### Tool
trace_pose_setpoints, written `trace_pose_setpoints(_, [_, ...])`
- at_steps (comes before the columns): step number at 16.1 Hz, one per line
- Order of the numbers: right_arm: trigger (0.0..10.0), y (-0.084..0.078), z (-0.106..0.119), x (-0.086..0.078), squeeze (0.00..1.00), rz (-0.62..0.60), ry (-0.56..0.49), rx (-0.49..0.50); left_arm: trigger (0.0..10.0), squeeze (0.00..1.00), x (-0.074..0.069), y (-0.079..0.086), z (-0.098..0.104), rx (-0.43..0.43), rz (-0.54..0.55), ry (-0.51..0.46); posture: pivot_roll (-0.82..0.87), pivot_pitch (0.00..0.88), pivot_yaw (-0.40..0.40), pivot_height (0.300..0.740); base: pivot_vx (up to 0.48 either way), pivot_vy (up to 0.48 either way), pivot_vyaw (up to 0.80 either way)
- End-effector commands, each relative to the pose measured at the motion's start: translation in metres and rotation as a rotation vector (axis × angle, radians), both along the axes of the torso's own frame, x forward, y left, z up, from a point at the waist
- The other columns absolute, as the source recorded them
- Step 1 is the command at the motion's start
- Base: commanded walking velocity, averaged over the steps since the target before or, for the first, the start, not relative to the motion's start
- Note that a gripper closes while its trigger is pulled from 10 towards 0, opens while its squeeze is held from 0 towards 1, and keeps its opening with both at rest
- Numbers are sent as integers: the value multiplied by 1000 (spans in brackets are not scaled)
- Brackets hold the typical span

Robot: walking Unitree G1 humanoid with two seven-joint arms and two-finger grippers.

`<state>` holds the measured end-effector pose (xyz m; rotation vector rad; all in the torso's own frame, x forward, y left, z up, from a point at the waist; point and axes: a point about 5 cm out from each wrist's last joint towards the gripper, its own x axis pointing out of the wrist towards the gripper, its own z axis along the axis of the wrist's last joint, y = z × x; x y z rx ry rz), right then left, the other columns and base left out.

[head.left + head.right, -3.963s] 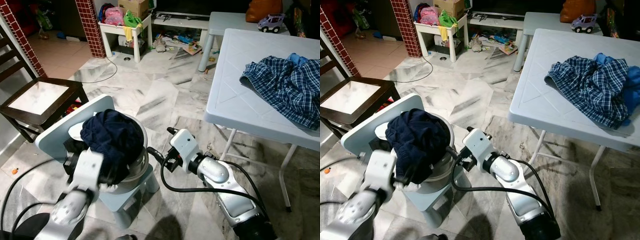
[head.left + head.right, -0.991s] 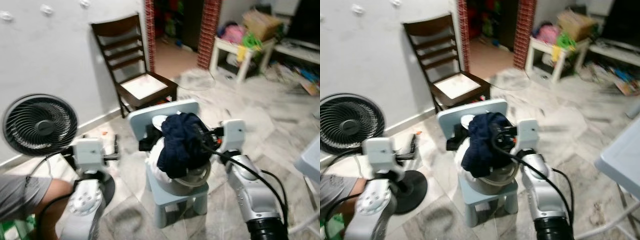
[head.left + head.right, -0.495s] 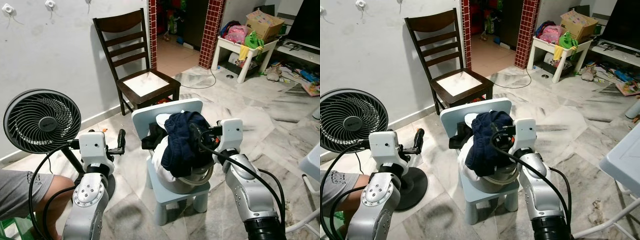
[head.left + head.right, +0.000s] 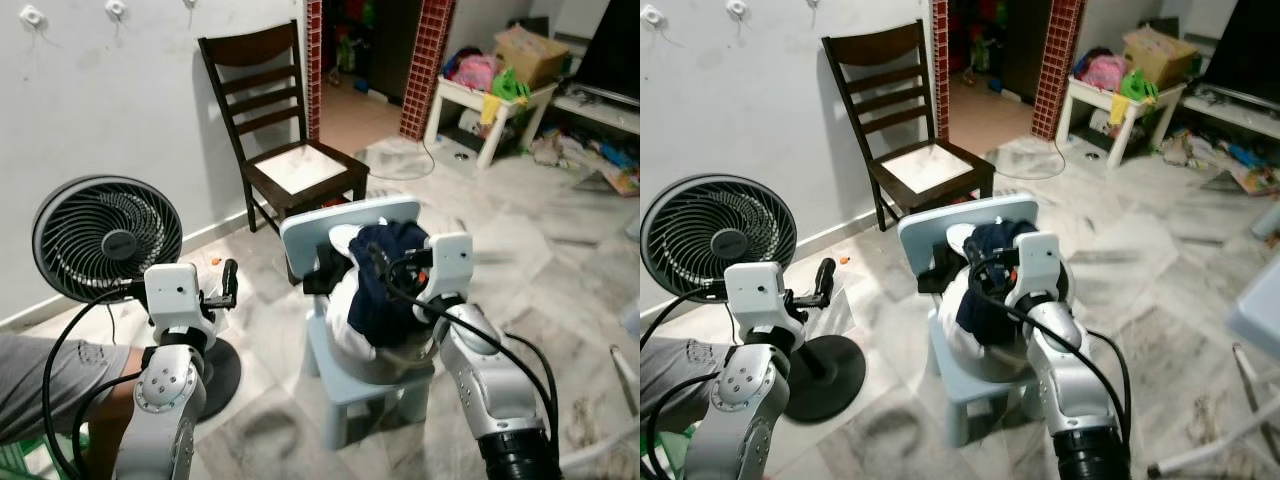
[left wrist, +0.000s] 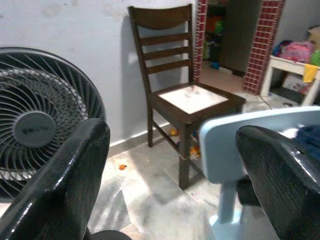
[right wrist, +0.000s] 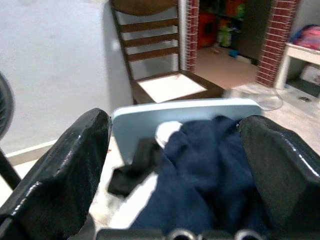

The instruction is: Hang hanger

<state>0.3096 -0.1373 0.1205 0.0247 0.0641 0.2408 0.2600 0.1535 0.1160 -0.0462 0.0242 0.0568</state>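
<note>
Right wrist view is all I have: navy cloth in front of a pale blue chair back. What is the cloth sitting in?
Observer: The cloth is heaped in a round grey container standing on the small blue chair's seat.
Operator: Where is the left gripper?
Observer: The left gripper is raised in front of the fan, open, holding nothing.
Operator: Anyone close?
Observer: Yes, a person's leg in grey shorts, low at the robot's left beside the fan stand.
</note>
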Motion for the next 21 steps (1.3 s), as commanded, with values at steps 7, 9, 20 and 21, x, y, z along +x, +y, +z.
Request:
trace_pose_setpoints(7, [10000,2,3,1,0,19,-7,-7,10000,0,1,-2,2,3,-24,-18,-66,0,8,740,0,-69,0])
trace_pose_setpoints(9, [10000,1,2,0,0,19,-6,-8,10000,0,0,-1,1,-5,-17,-14,-67,0,9,740,0,-480,0])
trace_pose_setpoints(20, [10000,0,1,-2,0,24,2,-16,10000,0,-2,-3,-2,-5,-14,3,-72,5,3,740,0,-467,0])
trace_pose_setpoints(21, [10000,0,1,-3,0,24,2,-17,10000,0,-2,-3,-3,-3,-14,3,-74,6,3,740,0,-390,0])
